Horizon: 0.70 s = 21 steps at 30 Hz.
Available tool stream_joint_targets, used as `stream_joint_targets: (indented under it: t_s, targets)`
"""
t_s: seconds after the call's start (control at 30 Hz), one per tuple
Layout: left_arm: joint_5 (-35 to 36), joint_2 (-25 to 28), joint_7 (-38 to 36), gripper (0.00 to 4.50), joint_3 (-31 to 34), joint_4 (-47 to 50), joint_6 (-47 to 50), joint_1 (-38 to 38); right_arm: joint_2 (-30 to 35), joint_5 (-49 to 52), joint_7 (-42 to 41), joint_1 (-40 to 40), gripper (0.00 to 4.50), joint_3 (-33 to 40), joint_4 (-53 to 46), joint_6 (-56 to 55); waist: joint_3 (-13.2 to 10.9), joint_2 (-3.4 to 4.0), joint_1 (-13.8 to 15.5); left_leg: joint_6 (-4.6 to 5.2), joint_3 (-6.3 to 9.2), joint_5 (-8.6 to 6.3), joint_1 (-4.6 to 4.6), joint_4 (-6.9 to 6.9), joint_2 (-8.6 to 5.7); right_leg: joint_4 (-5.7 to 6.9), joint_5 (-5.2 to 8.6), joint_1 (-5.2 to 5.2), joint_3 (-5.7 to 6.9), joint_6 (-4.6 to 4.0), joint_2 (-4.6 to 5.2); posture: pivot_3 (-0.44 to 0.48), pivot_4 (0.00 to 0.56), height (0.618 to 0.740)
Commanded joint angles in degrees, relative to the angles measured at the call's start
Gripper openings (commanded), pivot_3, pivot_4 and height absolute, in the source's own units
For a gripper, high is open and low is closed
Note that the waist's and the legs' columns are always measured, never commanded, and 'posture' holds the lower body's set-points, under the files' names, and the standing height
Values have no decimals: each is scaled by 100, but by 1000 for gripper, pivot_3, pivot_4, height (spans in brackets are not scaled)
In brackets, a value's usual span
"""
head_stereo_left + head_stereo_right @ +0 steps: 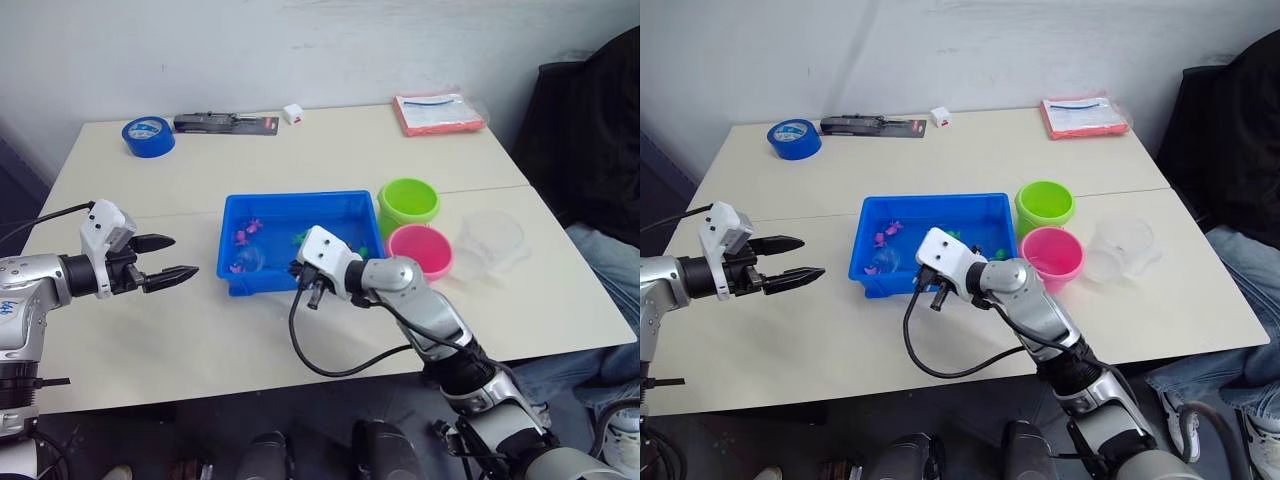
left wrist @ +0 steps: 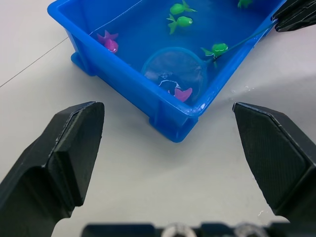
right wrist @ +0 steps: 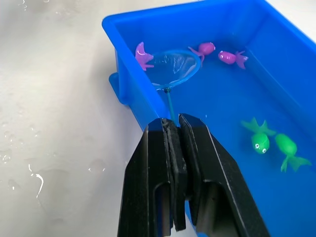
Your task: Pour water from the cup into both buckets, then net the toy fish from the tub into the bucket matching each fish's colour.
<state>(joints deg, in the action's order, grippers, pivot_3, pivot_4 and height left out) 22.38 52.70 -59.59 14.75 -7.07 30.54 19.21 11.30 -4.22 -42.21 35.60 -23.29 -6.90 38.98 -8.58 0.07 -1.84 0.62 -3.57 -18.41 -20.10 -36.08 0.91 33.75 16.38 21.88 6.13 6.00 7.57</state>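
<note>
- The right gripper (image 3: 174, 129) is at the near edge of the tub (image 1: 232, 268), its two black fingers pressed tight on the thin handle of the net (image 3: 175, 67)
- The net's blue ring lies low inside the tub at its near left corner, mesh spread out, with one pink fish (image 3: 143, 55) touching the ring by the tub wall
- Two more pink fish (image 3: 228, 57) float just beyond the ring; green fish (image 3: 260, 140) sit farther toward the tub's right end
- The tub stands near the middle of the table (image 1: 200, 180) and holds water
- The left gripper (image 1: 156, 262) hovers over the table to the left of the tub, apart from it, fingers spread wide and holding nothing
- The lime green bucket (image 1: 408, 203) stands just beside the tub's far right corner; the pink bucket (image 1: 420, 248) stands in front of it, touching or nearly so
- The clear cup (image 1: 491, 240) lies on its side just right of the pink bucket
- Along the far edge of the table lie a blue tape roll (image 1: 148, 135) at the left, a black tool (image 1: 226, 123) on a card, a small white block (image 1: 293, 114), and a pink-edged packet (image 1: 439, 112) toward the right corner
- Water drops dot the table beside the tub's near left corner
</note>
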Motion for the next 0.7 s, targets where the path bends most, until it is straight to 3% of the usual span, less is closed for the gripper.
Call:
stream_joint_targets:
  t_s: [0.03, 0.3, 0.7]
  targets:
    - [97, 124, -31, 4482, 165, 99, -48, 54, 82, 140, 31, 116, 782, 163, -370, 165, 0, 0, 2, 0, 0, 0, -1, 0, 0, 0, 0, 1, 0, 0, 0, 0, 150, 737]
    - [102, 111, -36, 4482, 160, 107, -51, 44, 290, 164, 126, 147, 782, 163, -383, 286, 0, 0, 12, 0, -1, -1, -2, 0, -2, -1, 0, 2, 0, 0, 5, 0, 150, 737]
    - [147, 98, -1, 4482, 214, 224, -14, -58, 793, -1132, 266, 648, 782, -941, 372, -1800, 0, 0, 3, -1, -13, -1, -3, 2, -3, 0, 0, 11, 13, 0, 1, 0, 150, 737]
